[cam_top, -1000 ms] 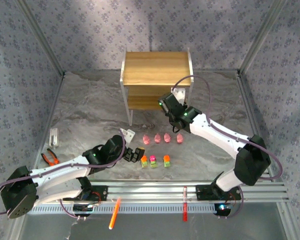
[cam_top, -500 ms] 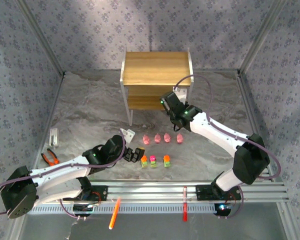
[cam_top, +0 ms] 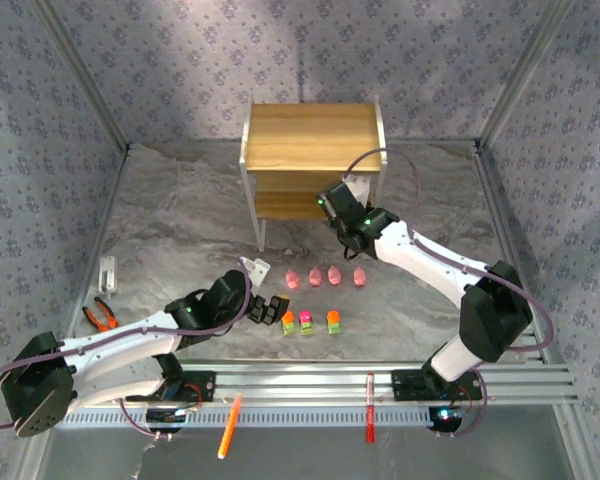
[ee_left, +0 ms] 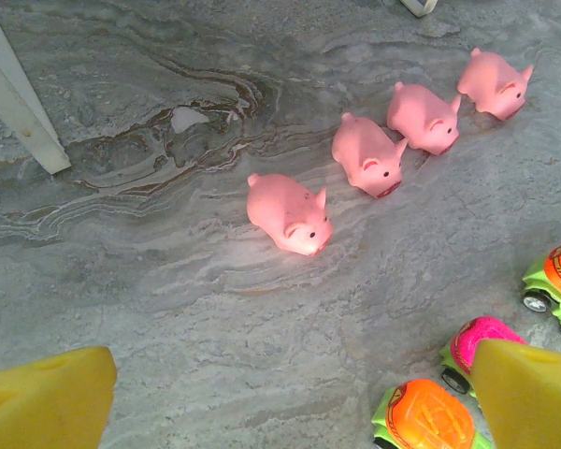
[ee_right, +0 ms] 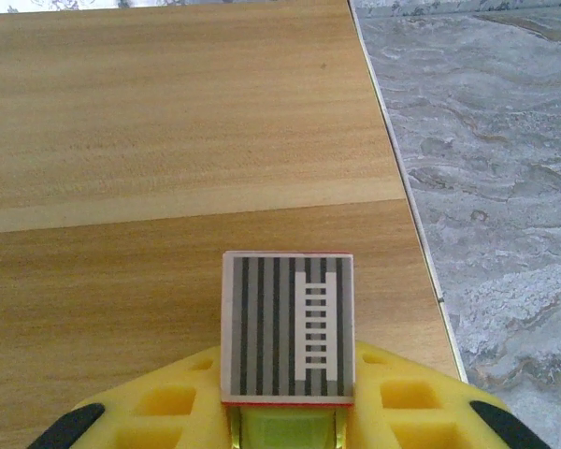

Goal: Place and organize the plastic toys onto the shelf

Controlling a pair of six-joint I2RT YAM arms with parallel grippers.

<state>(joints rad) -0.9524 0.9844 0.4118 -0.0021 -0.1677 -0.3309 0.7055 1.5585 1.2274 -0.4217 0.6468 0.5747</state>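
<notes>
Grey marble table (cam_top: 180, 230) is holding everything. Right gripper (cam_top: 330, 203) is reaching a little further over the shelf (cam_top: 310, 135), pinching the stripy grey-topped toy (ee_right: 287, 323), so that toy is nearly put away. Left gripper (ee_left: 290, 393) is waiting wide open near four pink pigs (ee_left: 290, 213).

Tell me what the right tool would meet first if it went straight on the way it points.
Most likely the shelf: the right tool, holding the grey-topped toy, points at its wood with nothing between. Which tier comes first is unclear.
</notes>
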